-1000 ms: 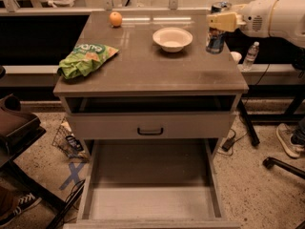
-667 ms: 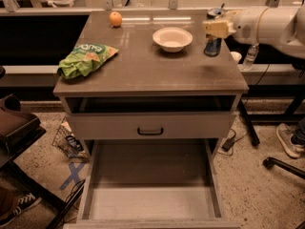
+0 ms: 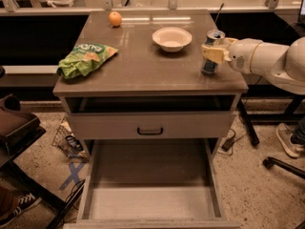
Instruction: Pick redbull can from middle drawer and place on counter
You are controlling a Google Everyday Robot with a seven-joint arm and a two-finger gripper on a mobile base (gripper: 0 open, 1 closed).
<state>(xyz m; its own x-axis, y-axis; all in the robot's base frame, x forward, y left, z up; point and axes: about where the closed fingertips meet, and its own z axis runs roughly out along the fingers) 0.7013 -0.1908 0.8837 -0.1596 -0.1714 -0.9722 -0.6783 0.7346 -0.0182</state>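
**drawerbot_fan:** where's the gripper at, and does it have anything?

**tinkerer42:** the gripper (image 3: 213, 54) is over the right end of the counter (image 3: 143, 73), close to the front right corner. It comes in from the right on the white arm (image 3: 271, 61). Its yellowish fingers are clamped around the middle of the redbull can (image 3: 215, 35), so that's a proper grasp. The can stands upright, with its silver top poking out above the fingers and its blue base below them. The base is right at the counter surface, but I can't tell if it's actually resting there.

**drawerbot_fan:** what else is around it?

**tinkerer42:** a beige bowl (image 3: 172, 38) sits just left of the can, not touching it. Farther left there's an orange (image 3: 115, 18) near the back edge, and a green chip bag (image 3: 86, 58) near the left edge. Below the counter is a closed drawer front with a black handle (image 3: 150, 130). Under that, the middle drawer (image 3: 150, 190) is pulled all the way out, well apart from the can.
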